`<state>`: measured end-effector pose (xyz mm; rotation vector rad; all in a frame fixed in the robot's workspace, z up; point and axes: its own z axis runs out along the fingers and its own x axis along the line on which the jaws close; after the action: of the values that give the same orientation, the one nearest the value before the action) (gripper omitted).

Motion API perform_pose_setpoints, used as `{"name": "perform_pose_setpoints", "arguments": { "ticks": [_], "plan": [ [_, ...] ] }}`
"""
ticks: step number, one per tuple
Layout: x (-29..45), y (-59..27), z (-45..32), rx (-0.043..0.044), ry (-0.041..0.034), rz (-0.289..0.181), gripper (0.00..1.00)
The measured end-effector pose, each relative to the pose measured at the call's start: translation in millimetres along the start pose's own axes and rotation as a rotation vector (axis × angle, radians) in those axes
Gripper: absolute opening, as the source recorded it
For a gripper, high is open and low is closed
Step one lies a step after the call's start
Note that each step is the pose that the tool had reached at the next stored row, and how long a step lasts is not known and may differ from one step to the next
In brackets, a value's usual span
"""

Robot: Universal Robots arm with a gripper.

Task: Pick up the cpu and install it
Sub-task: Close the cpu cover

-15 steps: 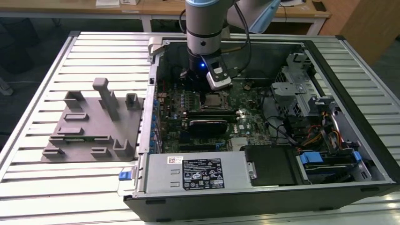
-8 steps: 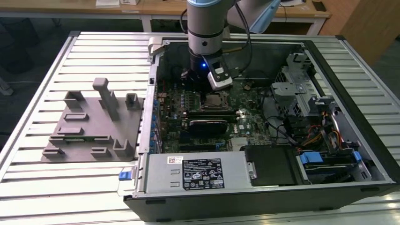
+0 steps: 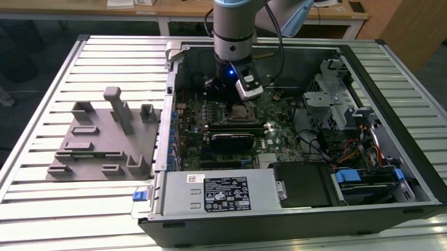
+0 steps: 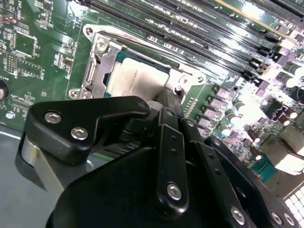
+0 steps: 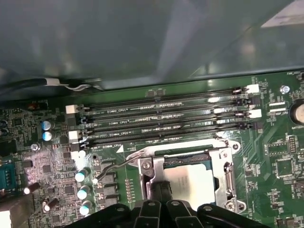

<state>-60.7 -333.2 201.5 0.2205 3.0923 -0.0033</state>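
Note:
The cpu (image 5: 194, 183), a small square chip with a silvery-white top, lies flat inside the metal-framed socket (image 5: 228, 173) on the green motherboard. It shows in both wrist views, the cpu (image 4: 138, 80) sitting within the socket frame (image 4: 101, 61), and as a pale square (image 3: 242, 110) in the exterior view. My gripper (image 5: 159, 191) hangs just over the socket's edge beside the chip, its black fingers (image 4: 167, 97) together with nothing seen between them. In the exterior view the gripper (image 3: 236, 102) is low inside the open computer case.
Several memory slots (image 5: 166, 124) run alongside the socket, with capacitors (image 5: 81, 175) nearby. A thin socket lever (image 5: 114, 166) sticks out from the frame. The case (image 3: 391, 68) holds a power supply (image 3: 225, 193), cables and drive bays. A grey fixture (image 3: 98, 141) stands at the exterior view's left.

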Motion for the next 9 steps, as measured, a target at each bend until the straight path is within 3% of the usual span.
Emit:
{"name": "perform_pose_setpoints", "arguments": {
  "ticks": [3,9],
  "plan": [
    [-0.1,-0.2,-5.6,0.002,0.0011,0.0,0.11],
    [1.3,-0.5,-6.6,0.0022,0.0011,0.0,0.11]
  ]
}}
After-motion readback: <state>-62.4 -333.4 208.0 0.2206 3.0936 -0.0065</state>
